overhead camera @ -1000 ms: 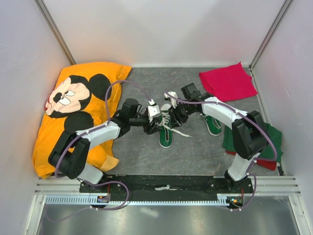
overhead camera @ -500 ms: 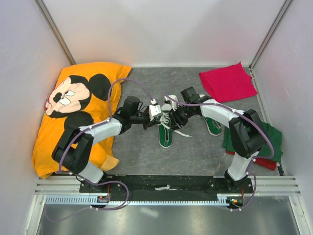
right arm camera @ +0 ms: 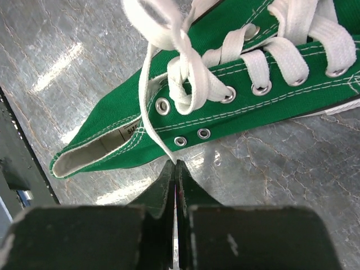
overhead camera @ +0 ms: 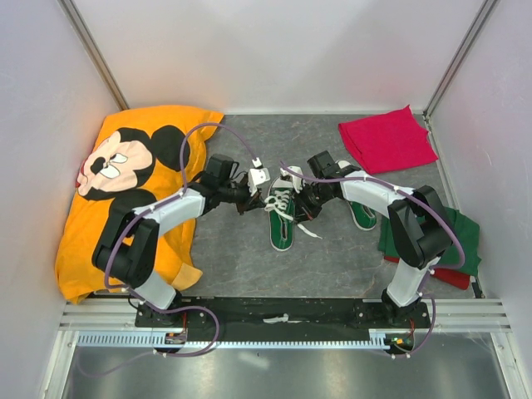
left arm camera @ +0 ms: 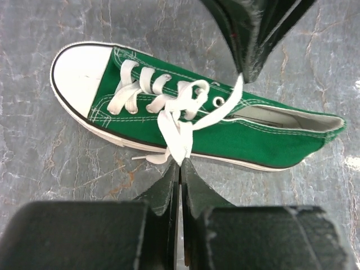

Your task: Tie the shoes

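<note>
One green shoe (overhead camera: 281,223) with a white toe cap lies in the middle of the grey floor, toe toward the far side. Its white laces (left arm camera: 179,132) are crossed in a loose knot. My left gripper (left arm camera: 180,163) is shut on a lace loop at the shoe's sole edge. My right gripper (right arm camera: 173,164) is shut on the other lace (right arm camera: 147,101), which runs thin and taut to the knot. From above, the left gripper (overhead camera: 248,205) and right gripper (overhead camera: 302,208) flank the shoe. The second shoe (overhead camera: 362,214) lies to the right, partly hidden under my right arm.
An orange cartoon-mouse shirt (overhead camera: 125,183) covers the left floor. A red cloth (overhead camera: 386,137) lies at the back right. A folded green cloth (overhead camera: 461,237) over something red sits by the right wall. White walls enclose three sides.
Both grippers went from open to shut on the laces. The left gripper drew back to the left and the right one moved down a little.
</note>
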Robot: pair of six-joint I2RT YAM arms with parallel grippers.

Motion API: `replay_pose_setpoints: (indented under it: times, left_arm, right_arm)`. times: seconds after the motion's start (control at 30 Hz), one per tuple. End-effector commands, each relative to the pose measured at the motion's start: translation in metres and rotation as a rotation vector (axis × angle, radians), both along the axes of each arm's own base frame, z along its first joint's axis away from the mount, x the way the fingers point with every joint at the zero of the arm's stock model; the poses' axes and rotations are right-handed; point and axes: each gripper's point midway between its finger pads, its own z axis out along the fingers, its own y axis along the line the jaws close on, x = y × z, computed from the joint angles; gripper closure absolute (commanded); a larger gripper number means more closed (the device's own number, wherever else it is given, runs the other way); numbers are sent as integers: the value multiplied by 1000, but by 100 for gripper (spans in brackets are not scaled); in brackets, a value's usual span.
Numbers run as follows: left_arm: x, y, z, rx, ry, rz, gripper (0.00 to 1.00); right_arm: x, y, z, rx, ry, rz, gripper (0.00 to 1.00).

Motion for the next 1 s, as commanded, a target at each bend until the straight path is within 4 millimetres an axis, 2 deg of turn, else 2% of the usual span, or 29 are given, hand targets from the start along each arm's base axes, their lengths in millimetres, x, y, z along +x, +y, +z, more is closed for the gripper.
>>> replay_pose_setpoints:
  times: [0.0,0.07,0.17,0.2,0.23,0.3,0.37,0.4,0.43,0.47,0.5,0.57,0.7,0.97]
  left_arm:
    - [4,1,-5,57,33,-30,92]
    - [1,0,-5,50,47,-38,89]
    - [-1,1,-5,45,61,-23,76]
    - [0,2,-4,37,69,-4,68]
    - [1,3,-2,29,69,10,63]
    - [5,7,7,-31,58,55,51]
    - [6,10,34,-109,-7,77,46]
    - [0,15,30,-125,14,105,44]
    - [2,14,56,-177,-75,106,44]
    - [-3,14,63,-201,-99,98,44]
    - [-14,15,58,-213,-86,91,42]
    - [-18,12,77,-253,-164,91,40]
    - [-35,-3,74,-280,-162,64,39]
    - [-30,-32,61,-309,-125,45,44]
  right_arm:
    - [3,1,13,23,-36,11,100]
    - [4,4,24,54,-50,10,100]
    - [7,8,38,98,-69,-10,100]
    - [8,8,41,107,-73,-17,100]
    - [9,10,48,128,-88,-26,100]
    - [6,11,50,146,-82,-30,100]
    - [4,12,53,164,-83,-38,100]
    - [3,13,53,168,-78,-40,100]
    - [3,13,55,176,-80,-43,100]
    - [1,14,54,180,-69,-49,100]
    - [0,14,55,186,-64,-55,100]
    - [-1,15,55,202,-61,-61,100]
    - [-3,18,58,233,-47,-79,100]
    - [-5,19,54,257,-63,-90,100]
